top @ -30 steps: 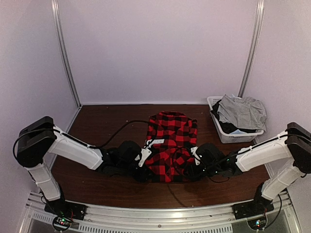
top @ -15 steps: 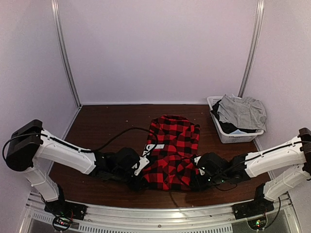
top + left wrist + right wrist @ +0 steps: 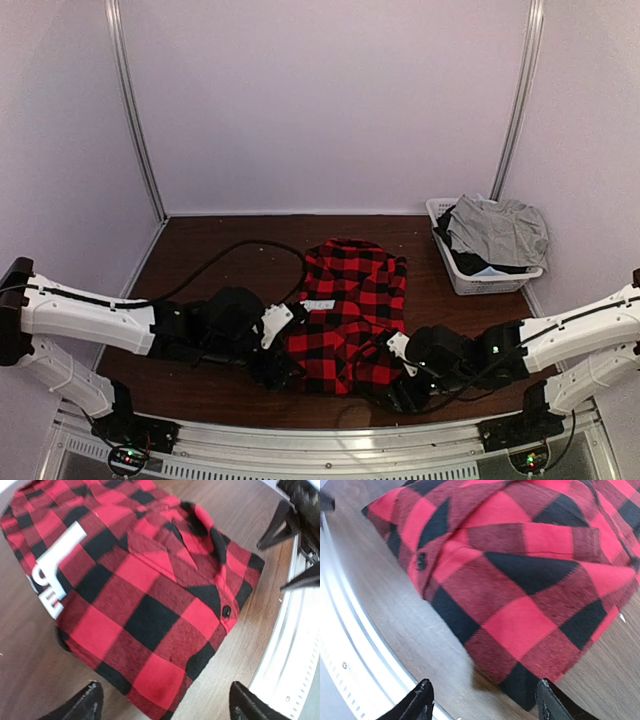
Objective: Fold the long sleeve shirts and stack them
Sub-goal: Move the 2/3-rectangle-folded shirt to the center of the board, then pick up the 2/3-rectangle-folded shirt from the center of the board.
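— Just changed, left to right?

— On the left: left gripper (image 3: 165, 700) sprung wide within the last second, gripping nothing, raised a little higher above the worktop. In the middle: red-and-black flannel shirt (image 3: 345, 320) let go, lying folded on the worktop (image 3: 200, 250), dragged a little nearer the front edge than a second ago. On the right: right gripper (image 3: 484, 695) likewise spread and empty, backed off to just beside the shirt's near corner.

— Meaning for the task?

— Probably a fold finished and released. Nothing to stack on yet, with only one folded shirt laid out. Next garment likely to come from the basket (image 3: 472, 280).

— And the count?

— Two arms, two grippers. One checked shirt on the worktop, one white tag (image 3: 320, 304) showing on it. One white mesh basket at far right, with one grey garment (image 3: 500, 230) heaped on top and something dark (image 3: 470, 262) beneath; number of pieces inside impossible to tell.
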Motion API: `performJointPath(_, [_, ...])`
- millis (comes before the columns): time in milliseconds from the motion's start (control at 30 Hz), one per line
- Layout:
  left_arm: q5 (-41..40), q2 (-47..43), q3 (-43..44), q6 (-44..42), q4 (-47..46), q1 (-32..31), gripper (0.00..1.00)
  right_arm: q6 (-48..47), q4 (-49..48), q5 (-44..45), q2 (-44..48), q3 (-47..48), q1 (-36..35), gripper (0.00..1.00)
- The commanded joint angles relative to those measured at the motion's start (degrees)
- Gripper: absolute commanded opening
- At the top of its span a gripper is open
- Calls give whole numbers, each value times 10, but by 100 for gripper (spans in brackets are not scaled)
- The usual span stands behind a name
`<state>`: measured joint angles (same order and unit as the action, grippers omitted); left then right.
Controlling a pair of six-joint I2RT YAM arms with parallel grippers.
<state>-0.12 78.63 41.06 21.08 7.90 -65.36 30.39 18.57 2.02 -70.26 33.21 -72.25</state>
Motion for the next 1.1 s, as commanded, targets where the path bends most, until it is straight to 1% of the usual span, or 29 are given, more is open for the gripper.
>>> performJointPath(0, [-55,-42,-6,0,-14,8,92,-48,-10,16,-32,28,-16,72])
performJointPath(133, [-53,-62,1,3,4,39,93,-84,-5,32,-80,57,-16,70])
performJointPath(300, [-14,-80,-5,1,5,71,93,-123,-3,58,-142,83,-16,66])
performJointPath(400, [15,-87,-13,-5,-1,80,92,-138,-4,61,-167,92,-16,59])
performJointPath(467, [46,-88,-19,-16,-9,81,92,-144,-4,57,-183,97,-16,50])
performJointPath(533, [81,-87,-28,-33,-18,81,91,-146,0,51,-191,96,-17,35])
performJointPath(567, [98,-85,-31,-44,-24,82,91,-146,2,48,-192,95,-17,29])
performJointPath(700, [123,-75,-43,-64,-51,81,91,-138,7,24,-172,90,-19,4])
performJointPath(733, [130,-73,-46,-68,-58,81,91,-134,8,16,-164,88,-20,0])
performJointPath(800, [149,-70,-55,-81,-74,81,91,-123,11,-5,-146,85,-20,0])
performJointPath(867, [168,-71,-69,-100,-116,77,90,-115,17,-33,-128,80,-20,0])
performJointPath(1067, [173,-63,-91,-185,-171,40,90,-93,41,-103,-91,80,-19,0])
